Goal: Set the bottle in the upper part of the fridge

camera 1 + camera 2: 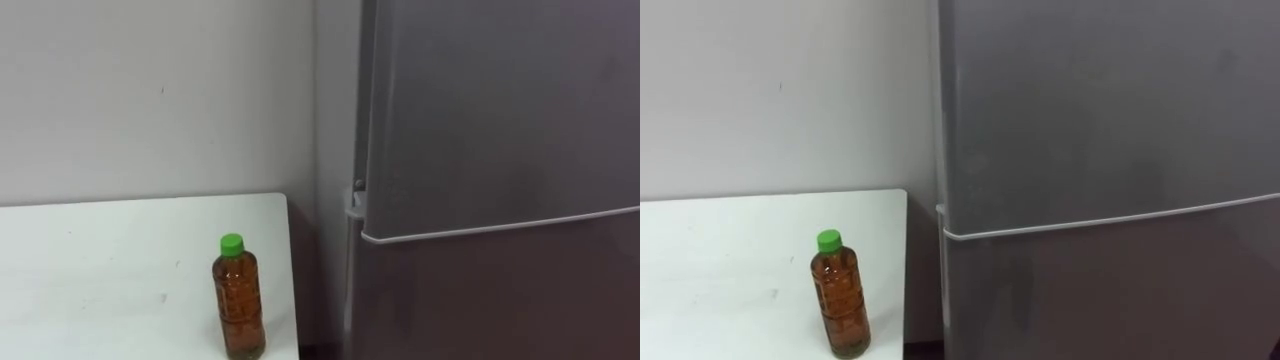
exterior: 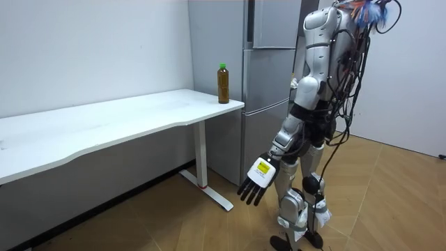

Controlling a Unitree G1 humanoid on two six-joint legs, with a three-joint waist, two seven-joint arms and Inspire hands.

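We see the left hand (image 2: 256,183) hanging low at the robot's side in the room view, below hip height. Its fingers are loosely spread and point at the floor, and it holds nothing.

Under the hand is a wooden floor (image 2: 209,226) of pale brown boards. Toward the room view's left of the hand, and higher than it, a long white table (image 2: 132,122) stands on white legs along a plain white wall (image 2: 90,49). Its top is bare but for one thing.

The bottle (image 1: 238,300) stands upright at the table's end nearest the fridge, close to the front edge. It is well apart from the hand and above it. It is clear plastic, filled with brown liquid and closed with a green cap.

Beyond the hand, just past the table's end, stands the tall grey fridge (image 1: 500,130). A seam runs across its front between the upper and lower doors, and both doors are closed. The robot stands upright before the fridge, with the table on the hand's side.
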